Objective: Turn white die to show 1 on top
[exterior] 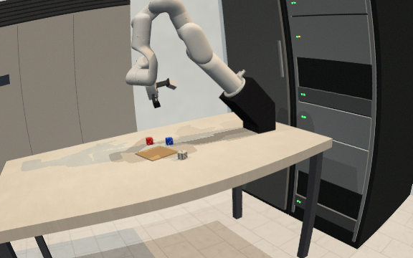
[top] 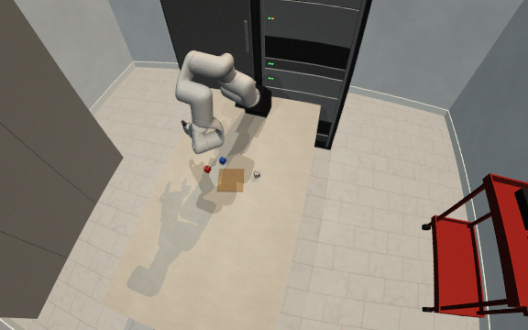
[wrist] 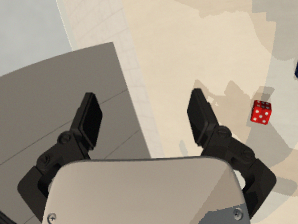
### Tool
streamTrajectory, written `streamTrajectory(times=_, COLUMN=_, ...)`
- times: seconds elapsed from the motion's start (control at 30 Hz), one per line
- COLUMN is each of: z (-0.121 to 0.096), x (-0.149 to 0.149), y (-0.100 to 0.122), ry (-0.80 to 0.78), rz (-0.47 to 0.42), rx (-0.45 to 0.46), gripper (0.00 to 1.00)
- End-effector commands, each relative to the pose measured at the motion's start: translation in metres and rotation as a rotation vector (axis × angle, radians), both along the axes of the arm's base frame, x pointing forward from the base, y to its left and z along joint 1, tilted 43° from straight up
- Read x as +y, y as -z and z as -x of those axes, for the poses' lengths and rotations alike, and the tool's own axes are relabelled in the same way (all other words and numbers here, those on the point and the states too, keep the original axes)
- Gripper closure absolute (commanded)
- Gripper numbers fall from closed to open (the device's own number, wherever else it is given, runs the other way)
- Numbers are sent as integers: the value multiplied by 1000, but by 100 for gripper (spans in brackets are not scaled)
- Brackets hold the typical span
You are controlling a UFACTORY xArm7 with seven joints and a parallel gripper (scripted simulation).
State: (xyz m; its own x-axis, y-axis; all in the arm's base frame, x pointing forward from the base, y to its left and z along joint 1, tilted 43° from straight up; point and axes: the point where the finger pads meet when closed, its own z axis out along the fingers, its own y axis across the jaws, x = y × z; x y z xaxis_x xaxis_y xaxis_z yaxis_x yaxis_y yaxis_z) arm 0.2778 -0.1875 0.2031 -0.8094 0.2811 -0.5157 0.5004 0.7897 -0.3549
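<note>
The white die (top: 257,174) (exterior: 182,155) stands on the table just off the mat, on its right side in the top and exterior views. Its pips are too small to read surely, and its top number cannot be told. The thin orange-brown mat (top: 230,180) (exterior: 154,153) lies flat with no die on it. My gripper (exterior: 164,94) (wrist: 143,101) is open with nothing between its fingers. It hangs high above the table, tilted, beyond the dice in the exterior view, and is far from the white die. The arm partly hides it in the top view. The white die is outside the wrist view.
A red die (top: 207,169) (exterior: 149,141) (wrist: 261,112) and a blue die (top: 223,160) (exterior: 169,141) (wrist: 297,70) stand apart on the table, near the mat's back-left side. The arm's black base (top: 259,103) (exterior: 258,107) is at the table's far end.
</note>
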Motion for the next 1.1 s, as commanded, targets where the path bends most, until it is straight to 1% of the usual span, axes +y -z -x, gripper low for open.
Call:
streamTrajectory(times=0.0, z=-6, x=22, y=6, ry=-9, rz=-150, rx=-87, gripper=0)
streamTrajectory(times=0.07, z=-10, x=31, y=8, ry=-13, rz=-201, rx=-118, gripper=0)
streamTrajectory(times=0.53, z=-10, x=31, y=8, ry=-13, rz=-201, rx=-118, gripper=0)
streamTrajectory(times=0.57, z=-17, x=49, y=9, ry=-24, rz=-307, rx=-185, gripper=0)
streamTrajectory(times=1.0, z=-17, x=49, y=9, ry=-24, rz=-307, rx=-185, gripper=0)
streamTrajectory(times=1.03, z=-25, x=67, y=8, ry=-36, rz=-402, rx=-246, gripper=0)
streamTrajectory(times=1.07, z=-25, x=67, y=8, ry=-36, rz=-402, rx=-246, gripper=0)
